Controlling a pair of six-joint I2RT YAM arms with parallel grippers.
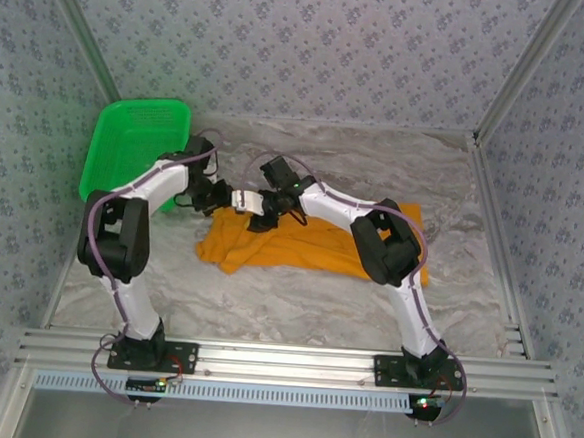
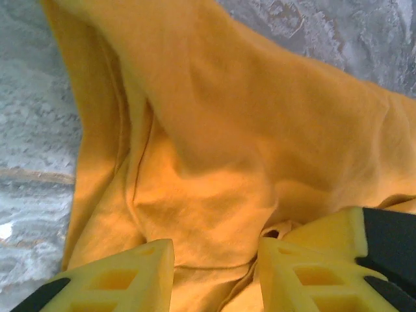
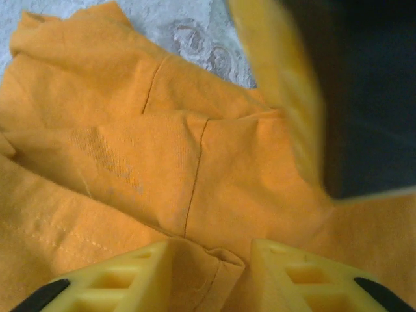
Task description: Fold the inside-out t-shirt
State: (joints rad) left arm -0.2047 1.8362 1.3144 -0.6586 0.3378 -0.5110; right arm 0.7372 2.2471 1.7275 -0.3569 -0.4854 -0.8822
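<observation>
One orange-yellow short-sleeved cloth t-shirt (image 1: 300, 248), crumpled at centre of grey marbled worktop (image 1: 265, 312). At its far left edge: left tool (image 2: 216, 263) and right tool (image 3: 209, 260), each narrowly parted astride a fold; grip cannot be told.

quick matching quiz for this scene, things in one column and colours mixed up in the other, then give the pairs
Things:
1. t-shirt
2. basket
3. table
4. walls

Colours:
a. green
b. blue-grey with a small repeating pattern
c. orange-yellow
d. marbled grey-white

Pairs: 1-c, 2-a, 3-d, 4-b
</observation>
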